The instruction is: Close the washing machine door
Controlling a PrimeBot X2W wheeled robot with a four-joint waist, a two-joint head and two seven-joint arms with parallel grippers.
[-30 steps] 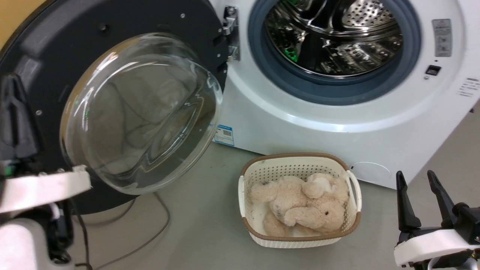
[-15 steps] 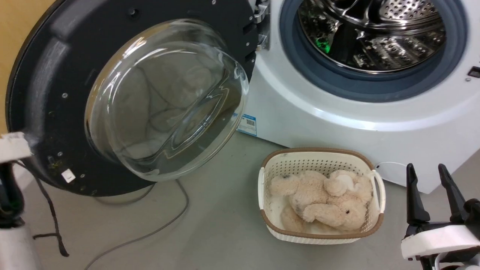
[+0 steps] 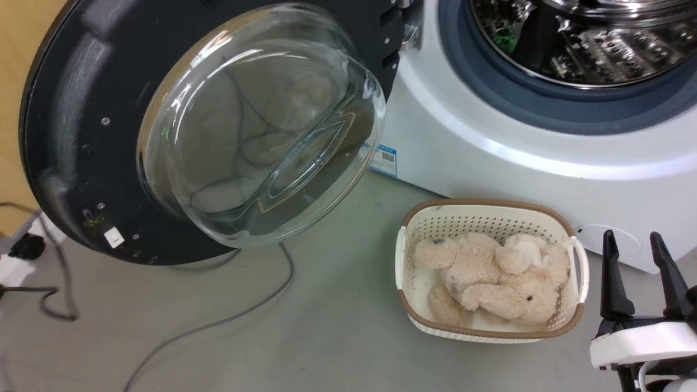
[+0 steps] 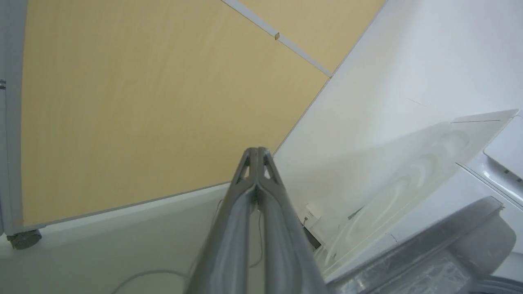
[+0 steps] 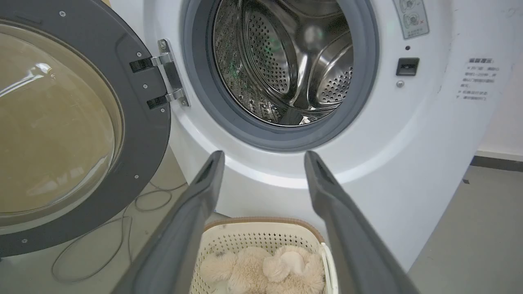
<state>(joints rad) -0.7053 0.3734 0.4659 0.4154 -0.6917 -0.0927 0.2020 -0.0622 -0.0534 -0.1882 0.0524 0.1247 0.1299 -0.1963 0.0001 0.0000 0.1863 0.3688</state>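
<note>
The washing machine door (image 3: 81, 136) stands wide open at the left, glossy black with a bulging clear glass bowl (image 3: 256, 125). It hangs on a metal hinge (image 5: 171, 81) from the white washing machine (image 3: 490, 158). The steel drum (image 5: 286, 61) and blue-grey gasket (image 3: 544, 103) are exposed. My right gripper (image 3: 631, 236) is open and holds nothing, low at the right beside the basket; its open fingers frame the machine's front (image 5: 263, 155). My left gripper (image 4: 256, 152) is shut on nothing, pointing at a yellow wall panel, with a grey rounded edge (image 4: 429, 253) to its lower right.
A cream laundry basket (image 3: 577, 321) with a beige plush toy (image 3: 490, 272) sits on the floor in front of the machine. Grey cables (image 3: 218, 321) trail across the floor under the door. A black plug and white block (image 3: 22, 250) lie at the far left.
The head camera has swung left and down, so the whole picture shifted right. My left forearm, seen at lower left before, has passed out of the head picture. The right gripper stays open.
</note>
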